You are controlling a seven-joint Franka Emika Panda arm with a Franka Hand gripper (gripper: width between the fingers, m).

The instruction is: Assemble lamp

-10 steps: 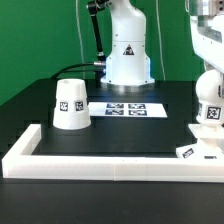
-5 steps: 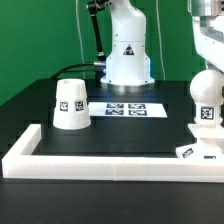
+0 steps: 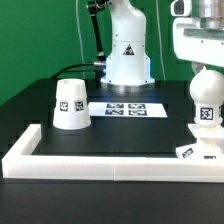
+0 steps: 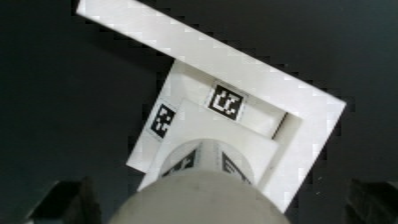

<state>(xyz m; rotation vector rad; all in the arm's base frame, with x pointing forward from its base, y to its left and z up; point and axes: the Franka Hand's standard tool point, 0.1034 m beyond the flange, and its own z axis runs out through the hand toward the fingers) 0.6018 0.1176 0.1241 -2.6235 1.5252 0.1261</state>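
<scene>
The white rounded bulb (image 3: 205,106) stands upright on the flat square base (image 3: 193,151) at the exterior view's right, in the corner of the white bars. My gripper (image 3: 202,66) hangs just above the bulb, open and empty. In the wrist view the bulb (image 4: 214,185) fills the space between my dark fingers (image 4: 64,200), which stand wide apart and clear of it, with the tagged base (image 4: 192,128) beneath. The white cone shade (image 3: 70,103) stands wide end down at the exterior view's left.
Long white bars (image 3: 100,160) edge the black table at the front and sides. The marker board (image 3: 125,108) lies flat in the middle at the back. The robot's white pedestal (image 3: 127,55) stands behind it.
My gripper has stayed at about the same height above the bulb, which stays standing on the base. The shade has not moved.
</scene>
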